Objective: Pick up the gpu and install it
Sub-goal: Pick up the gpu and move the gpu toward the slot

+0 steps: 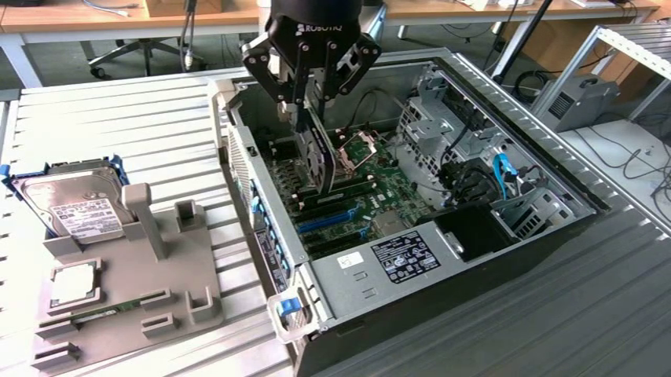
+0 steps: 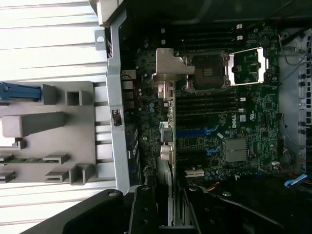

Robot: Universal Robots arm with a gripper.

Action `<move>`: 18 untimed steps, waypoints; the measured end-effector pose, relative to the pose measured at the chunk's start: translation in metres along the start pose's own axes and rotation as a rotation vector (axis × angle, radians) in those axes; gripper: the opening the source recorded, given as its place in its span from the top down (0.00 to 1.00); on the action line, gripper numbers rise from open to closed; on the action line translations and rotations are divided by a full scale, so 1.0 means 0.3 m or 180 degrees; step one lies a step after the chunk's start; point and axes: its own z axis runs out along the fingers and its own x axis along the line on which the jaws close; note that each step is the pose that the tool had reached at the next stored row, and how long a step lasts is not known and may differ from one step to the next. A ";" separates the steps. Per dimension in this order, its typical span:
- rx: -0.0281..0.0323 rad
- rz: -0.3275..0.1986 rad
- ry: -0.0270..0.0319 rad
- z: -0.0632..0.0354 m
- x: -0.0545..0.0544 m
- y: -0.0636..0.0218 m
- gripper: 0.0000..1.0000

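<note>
My gripper (image 1: pixel 307 106) hangs over the open computer case (image 1: pixel 239 149) and is shut on the gpu (image 1: pixel 320 157). The card hangs on edge from the fingers, dark cooler and board pointing down toward the motherboard (image 1: pixel 383 192), above and apart from the blue expansion slots (image 1: pixel 327 221). In the wrist view the gpu (image 2: pixel 165 126) appears edge-on, with its silver end bracket (image 2: pixel 168 66) at the far end. The black fingers (image 2: pixel 142 209) grip it from both sides, with the gripper (image 2: pixel 166 214) over the motherboard (image 2: pixel 234 122) beside the case's rear wall.
A grey parts holder (image 1: pixel 131 271) lies at the exterior view's left with a hard drive (image 1: pixel 68 203) and a memory stick (image 1: pixel 100 308). Inside the case are a power supply (image 1: pixel 404 255), a drive cage (image 1: pixel 451 118), blue cables (image 1: pixel 501 173) and an open CPU socket (image 2: pixel 209 73).
</note>
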 end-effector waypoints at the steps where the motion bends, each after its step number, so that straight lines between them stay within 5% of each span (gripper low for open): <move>1: 0.0000 0.0000 0.0000 0.001 -0.001 0.001 0.74; 18: 0.0005 -0.0001 0.0014 0.035 -0.025 0.030 0.74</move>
